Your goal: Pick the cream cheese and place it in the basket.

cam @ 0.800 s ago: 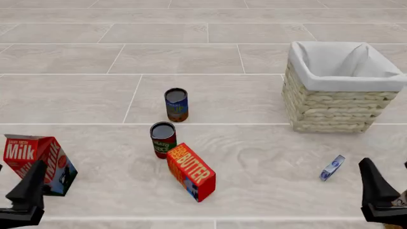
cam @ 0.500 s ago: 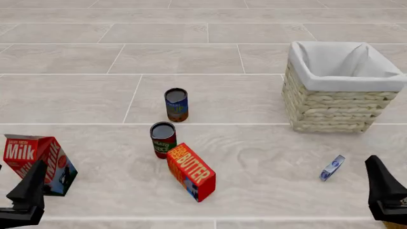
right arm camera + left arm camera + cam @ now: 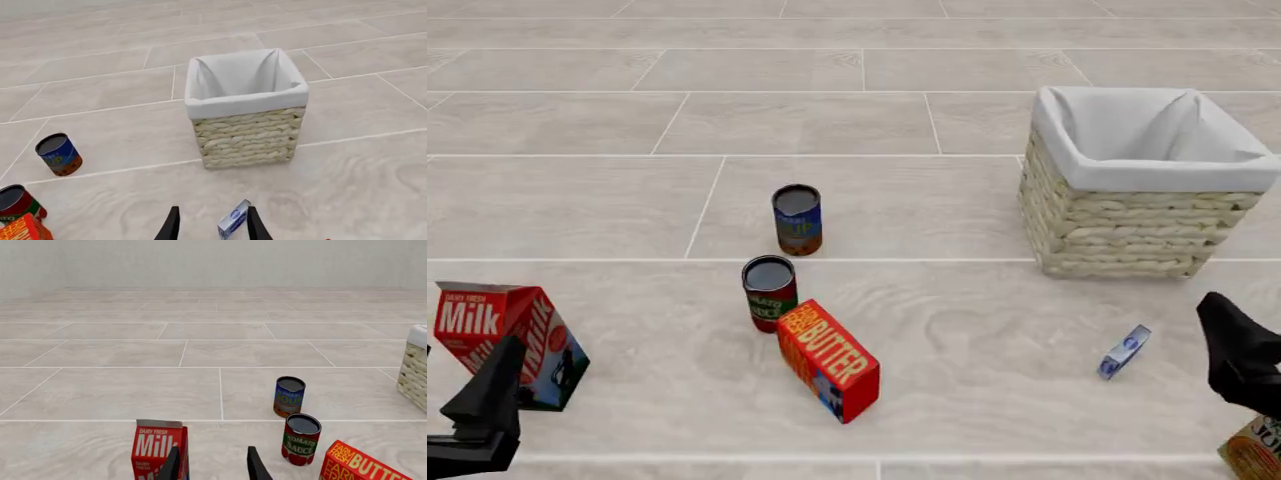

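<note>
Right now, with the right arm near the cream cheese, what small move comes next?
Probably ease the right pincer forward and down. The cream cheese stands on edge beyond its open fingers and is not gripped, and the basket waits beyond.

Even, diffuse light is filling all three views, with no visible lamp and no glare on the pale floor (image 3: 961, 210). Shadows are showing only as faint, soft darkening at the base of the basket (image 3: 1128, 225) and under the butter box (image 3: 827, 360). The renders are staying sharp from near to far, without blur or edge distortion. The white cloth lining is reading bright but not blown out.
</note>
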